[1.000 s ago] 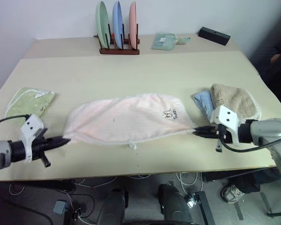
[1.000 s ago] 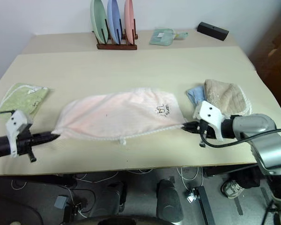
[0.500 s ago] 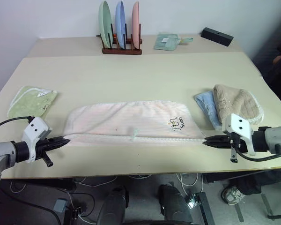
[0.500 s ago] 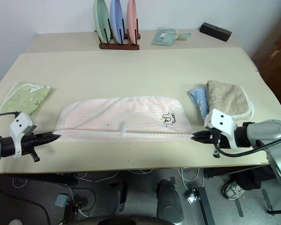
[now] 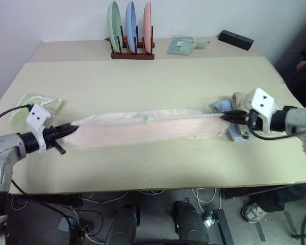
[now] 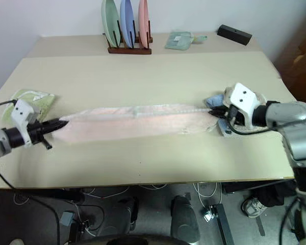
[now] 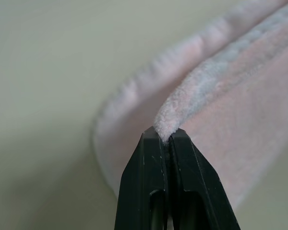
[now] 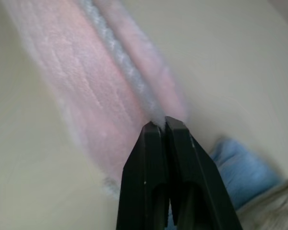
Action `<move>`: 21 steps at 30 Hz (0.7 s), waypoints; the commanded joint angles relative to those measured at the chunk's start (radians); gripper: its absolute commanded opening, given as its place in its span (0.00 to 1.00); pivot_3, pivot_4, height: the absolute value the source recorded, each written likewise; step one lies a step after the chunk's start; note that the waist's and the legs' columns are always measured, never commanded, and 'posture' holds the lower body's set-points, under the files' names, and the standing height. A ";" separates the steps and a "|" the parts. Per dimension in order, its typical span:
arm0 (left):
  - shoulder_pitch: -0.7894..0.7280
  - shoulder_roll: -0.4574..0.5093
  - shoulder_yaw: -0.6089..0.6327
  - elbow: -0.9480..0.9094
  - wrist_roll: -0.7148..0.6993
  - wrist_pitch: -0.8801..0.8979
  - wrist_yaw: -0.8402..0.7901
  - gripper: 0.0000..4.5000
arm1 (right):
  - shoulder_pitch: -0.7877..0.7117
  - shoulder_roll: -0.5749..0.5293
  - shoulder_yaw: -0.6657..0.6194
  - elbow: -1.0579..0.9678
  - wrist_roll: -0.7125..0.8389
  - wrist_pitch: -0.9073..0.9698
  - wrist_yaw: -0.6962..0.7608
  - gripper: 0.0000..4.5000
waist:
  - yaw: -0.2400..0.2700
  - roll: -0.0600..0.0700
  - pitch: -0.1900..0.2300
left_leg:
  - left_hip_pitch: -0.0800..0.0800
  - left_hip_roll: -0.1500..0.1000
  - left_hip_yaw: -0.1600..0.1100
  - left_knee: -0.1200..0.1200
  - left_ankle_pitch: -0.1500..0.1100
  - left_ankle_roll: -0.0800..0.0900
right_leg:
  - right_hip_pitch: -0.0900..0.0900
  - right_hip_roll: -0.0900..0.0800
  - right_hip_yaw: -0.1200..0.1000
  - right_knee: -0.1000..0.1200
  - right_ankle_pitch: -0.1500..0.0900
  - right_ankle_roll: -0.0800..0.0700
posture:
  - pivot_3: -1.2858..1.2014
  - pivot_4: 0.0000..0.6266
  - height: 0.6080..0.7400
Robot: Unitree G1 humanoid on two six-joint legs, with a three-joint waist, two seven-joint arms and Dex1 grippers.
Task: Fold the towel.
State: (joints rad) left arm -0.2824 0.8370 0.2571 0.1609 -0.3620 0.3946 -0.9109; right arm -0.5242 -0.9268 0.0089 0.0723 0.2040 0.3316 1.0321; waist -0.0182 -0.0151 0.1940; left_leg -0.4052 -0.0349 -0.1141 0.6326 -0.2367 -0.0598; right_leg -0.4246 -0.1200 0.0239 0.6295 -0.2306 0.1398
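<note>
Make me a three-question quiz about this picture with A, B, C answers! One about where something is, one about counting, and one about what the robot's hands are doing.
1. Where is the green cloth?
A. by the left gripper
B. on the rack
C. under the black box

2. How many plates stand in the rack?
A. two
B. three
C. five

3. What are both grippers doing?
A. hanging open
B. pinching the towel
C. holding plates

Answers:
1 A, it lies just behind the left gripper.
2 B, one green, one blue, one pink.
3 B, the left gripper and the right gripper each clamp an end of the pink towel.
</note>
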 commanded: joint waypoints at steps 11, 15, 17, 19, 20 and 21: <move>-0.226 -0.059 -0.125 0.358 0.161 -0.184 0.050 0.00 | -0.268 0.174 0.122 0.496 -0.173 -0.258 -0.022 0.01 | -0.005 0.000 0.000 | 0.000 0.000 0.000 -0.001 0.000 0.000 | -0.001 0.000 0.000 0.001 0.000 0.000 | 0.52 0.24 1.00; -0.233 -0.065 -0.123 0.389 0.165 -0.174 0.051 0.07 | -0.291 0.204 0.123 0.567 -0.194 -0.291 -0.041 0.00 | -0.012 0.000 0.000 | 0.000 0.000 0.000 -0.001 0.000 0.000 | -0.001 0.000 0.000 0.001 0.000 0.000 | 0.52 0.24 1.00; -0.230 -0.068 -0.116 0.391 0.158 -0.161 0.051 0.22 | -0.298 0.217 0.115 0.589 -0.197 -0.295 -0.055 0.00 | -0.017 0.000 0.000 | 0.000 0.000 0.000 -0.001 0.000 0.000 | -0.001 0.000 0.000 0.001 0.000 0.000 | 0.52 0.24 1.00; -0.225 -0.069 -0.109 0.387 0.151 -0.156 0.051 0.42 | -0.300 0.225 0.112 0.596 -0.196 -0.290 -0.059 0.13 | -0.022 0.000 0.000 | 0.000 0.000 0.000 -0.001 0.000 -0.001 | -0.001 0.000 0.000 0.001 0.000 0.000 | 0.52 0.24 1.00; -0.219 -0.068 -0.105 0.380 0.151 -0.154 0.056 0.55 | -0.295 0.224 0.112 0.589 -0.199 -0.300 -0.063 0.21 | -0.025 0.000 0.000 | 0.000 0.000 -0.001 -0.001 0.000 -0.001 | -0.001 0.000 0.000 0.002 0.000 0.000 | 0.52 0.24 1.00; -0.213 -0.067 -0.101 0.375 0.153 -0.155 0.065 0.66 | -0.292 0.224 0.111 0.584 -0.207 -0.311 -0.080 0.31 | -0.026 0.000 0.000 | 0.000 0.000 -0.001 -0.001 0.000 -0.001 | -0.001 0.000 0.000 0.002 0.000 0.000 | 0.52 0.24 1.00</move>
State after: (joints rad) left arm -0.5031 0.7599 0.1315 0.5543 -0.2064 0.2391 -0.8594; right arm -0.7978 -0.7015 0.1505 0.6730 0.0014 0.0456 0.9730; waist -0.0444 -0.0150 0.1940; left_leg -0.4054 -0.0352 -0.1148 0.6315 -0.2363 -0.0604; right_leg -0.4261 -0.1200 0.0238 0.6312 -0.2304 0.1401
